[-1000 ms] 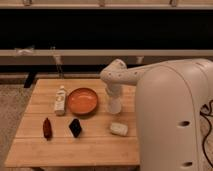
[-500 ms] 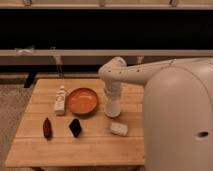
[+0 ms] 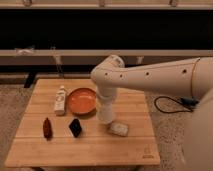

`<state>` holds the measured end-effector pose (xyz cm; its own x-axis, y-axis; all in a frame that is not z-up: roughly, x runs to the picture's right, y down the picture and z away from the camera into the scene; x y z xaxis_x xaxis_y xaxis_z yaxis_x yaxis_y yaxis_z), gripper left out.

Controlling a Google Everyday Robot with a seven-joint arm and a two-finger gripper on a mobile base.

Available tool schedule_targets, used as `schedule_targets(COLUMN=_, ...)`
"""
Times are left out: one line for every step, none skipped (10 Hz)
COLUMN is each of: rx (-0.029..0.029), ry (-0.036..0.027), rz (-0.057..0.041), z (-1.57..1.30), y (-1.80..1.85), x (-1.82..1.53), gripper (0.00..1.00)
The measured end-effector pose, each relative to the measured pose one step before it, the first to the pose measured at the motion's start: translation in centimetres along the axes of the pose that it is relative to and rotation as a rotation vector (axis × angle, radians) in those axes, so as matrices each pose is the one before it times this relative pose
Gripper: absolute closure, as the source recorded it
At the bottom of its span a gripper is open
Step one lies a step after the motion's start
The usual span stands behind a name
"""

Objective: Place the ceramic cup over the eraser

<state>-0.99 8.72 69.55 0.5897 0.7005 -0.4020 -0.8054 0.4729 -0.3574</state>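
Gripper (image 3: 106,101) well above wooden table (image 3: 100,150), at the ceramic cup (image 3: 105,115) beside orange bowl (image 3: 82,101), its hold impossible to tell, eraser (image 3: 75,127) apart to the left.

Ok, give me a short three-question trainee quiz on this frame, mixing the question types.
1. True or false: the eraser lies inside the orange bowl.
2. In the picture, on which side of the eraser is the dark red oblong thing? A) left B) right C) behind
3. Where is the gripper?
Key: 1 false; it lies uncovered on the table, in front of the bowl. 2 A. 3 Just right of the bowl, well above the table, beside the flat white lump.
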Motion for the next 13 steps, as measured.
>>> schedule_targets(rx=-0.00971, ry=-0.01047, rz=-0.02981, z=-0.878, y=1.518, x=0.345, gripper=1.0)
schedule_targets(rx=-0.01517, ry=-0.01523, rz=-0.05225, z=-1.0, y=2.352, x=-0.228, gripper=1.0)
schedule_targets(rx=-0.01218, ry=-0.01275, rz=-0.04125, z=-0.421, y=1.755, x=-0.993, gripper=1.0)
schedule_targets(rx=-0.00817, ry=-0.0085, rz=-0.02398, z=-0.15, y=0.957, x=-0.932, gripper=1.0)
schedule_targets(rx=-0.00779, ry=-0.01255, rz=-0.03373, z=-0.145, y=1.025, x=-1.408, gripper=1.0)
schedule_targets(rx=-0.00784, ry=-0.01347, rz=-0.03262, z=-0.383, y=0.841, x=-1.206, gripper=1.0)
schedule_targets(rx=0.0001, ry=-0.00381, rz=-0.01781, z=-0.279, y=0.262, x=-0.419, gripper=1.0)
schedule_targets(rx=-0.00508, ry=-0.00863, rz=-0.02811, z=-0.363, y=0.743, x=-0.82, gripper=1.0)
schedule_targets(rx=-0.00893, ry=-0.00477, rz=-0.01974, z=-0.12, y=0.742, x=-0.579, gripper=1.0)
schedule_targets(rx=-0.00699, ry=-0.00018, rz=-0.01642, z=0.128, y=0.592, x=-0.478, gripper=1.0)
schedule_targets(rx=-0.00963, ry=0.00179, rz=-0.01694, z=0.281, y=0.901, x=-0.492, gripper=1.0)
schedule_targets(rx=-0.0105, ry=0.00753, rz=-0.01401, z=0.592, y=0.999, x=-0.155, gripper=1.0)
schedule_targets(rx=0.00265, ry=0.00762, rz=-0.00932, z=0.683, y=0.353, x=-0.029, gripper=1.0)
